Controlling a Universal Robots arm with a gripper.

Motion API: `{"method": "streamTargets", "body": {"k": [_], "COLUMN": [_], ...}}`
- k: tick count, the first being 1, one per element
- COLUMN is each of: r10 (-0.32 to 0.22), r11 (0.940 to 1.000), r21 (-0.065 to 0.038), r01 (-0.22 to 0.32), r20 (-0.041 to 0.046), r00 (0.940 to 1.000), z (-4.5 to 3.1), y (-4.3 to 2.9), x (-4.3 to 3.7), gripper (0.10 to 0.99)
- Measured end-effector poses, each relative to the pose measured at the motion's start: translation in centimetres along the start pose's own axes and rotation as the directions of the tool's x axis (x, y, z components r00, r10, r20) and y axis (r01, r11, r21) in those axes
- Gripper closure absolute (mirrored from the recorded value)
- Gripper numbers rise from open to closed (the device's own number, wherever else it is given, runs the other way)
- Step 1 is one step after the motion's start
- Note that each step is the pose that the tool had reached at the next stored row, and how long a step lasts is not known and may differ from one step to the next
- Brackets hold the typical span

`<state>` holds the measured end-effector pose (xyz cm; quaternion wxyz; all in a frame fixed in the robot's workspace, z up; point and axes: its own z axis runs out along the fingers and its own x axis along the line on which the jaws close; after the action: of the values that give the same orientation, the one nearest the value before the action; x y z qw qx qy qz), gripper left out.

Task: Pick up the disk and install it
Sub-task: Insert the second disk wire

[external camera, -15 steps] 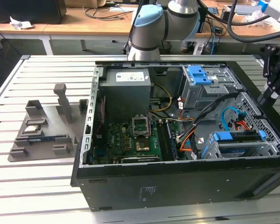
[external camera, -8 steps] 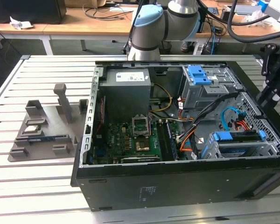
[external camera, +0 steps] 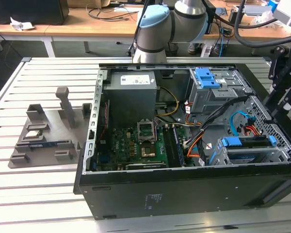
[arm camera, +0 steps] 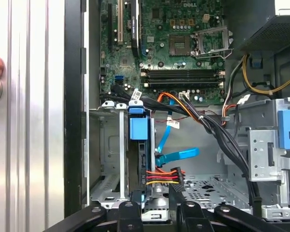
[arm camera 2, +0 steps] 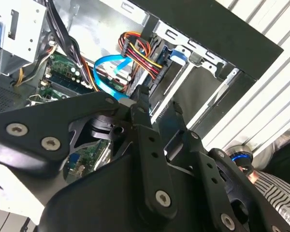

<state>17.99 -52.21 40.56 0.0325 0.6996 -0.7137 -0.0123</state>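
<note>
Black claw [arm camera 2: 157, 113] fingers, slightly parted and holding nothing, hover above the drive cage [arm camera: 117, 154]. Disk [arm camera: 137, 145] sits edge-on in its blue carrier, cabled. Best approach: stay square to the carrier, avoid cables [arm camera: 166, 175].

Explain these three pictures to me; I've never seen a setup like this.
The machine is a robot arm with a two-fingered gripper. The exterior view looks from off the arm at a slatted table carrying an open computer case and a grey fixture. Both wrist views ride on the arm and look past the gripper into the case. The gripper is open and holds nothing. The disk, in its blue frame, stands in the drive cage.
</note>
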Motion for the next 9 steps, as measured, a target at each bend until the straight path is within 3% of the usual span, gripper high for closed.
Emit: {"method": "streamTargets", "body": {"k": [4,9], "r10": [-0.002,-0.016], "r11": [1.0,0.9999], "r21": [0.0,0.0], "r01": [0.002,0.016], "r20": [0.0002,0.0005], "r00": [1.0,0.9999], "z": [0.59,1.24], "y": [0.23,1.25], "x": [0.66,0.77], "gripper": [0.725,0.725]}}
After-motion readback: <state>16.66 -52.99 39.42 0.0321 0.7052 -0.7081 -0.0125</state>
